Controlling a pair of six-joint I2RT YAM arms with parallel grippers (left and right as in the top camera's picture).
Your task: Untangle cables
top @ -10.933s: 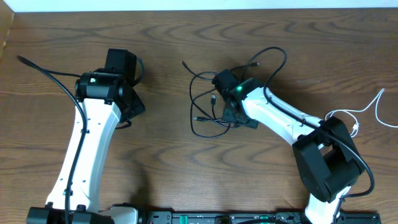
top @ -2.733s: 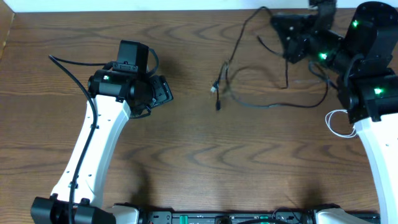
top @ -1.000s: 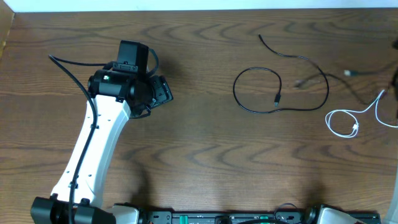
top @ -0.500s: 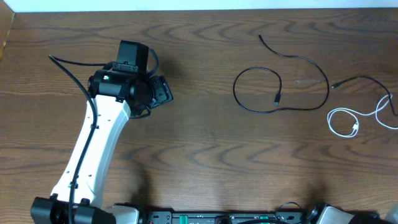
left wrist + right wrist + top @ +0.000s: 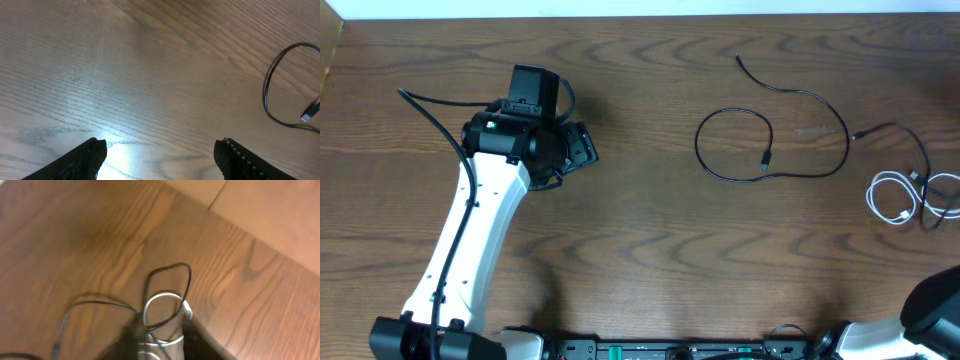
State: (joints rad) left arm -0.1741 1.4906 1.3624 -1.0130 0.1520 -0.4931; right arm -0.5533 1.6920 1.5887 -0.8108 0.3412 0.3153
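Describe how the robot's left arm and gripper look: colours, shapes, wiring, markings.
The left arm has a long white link with black joint housings, a small green light and a thick black wire along it. The left gripper has black fingers with ridged inner edges.

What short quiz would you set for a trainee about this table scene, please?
1. True or false: the left gripper holds the looped black cable.
2. Where does the white cable lie in the overhead view? A under the left gripper; B near the right edge of the table; C inside the black loop.
3. Fill in: the black cable's plug lies ___ its loop.
Key: 1 false; 2 B; 3 inside.
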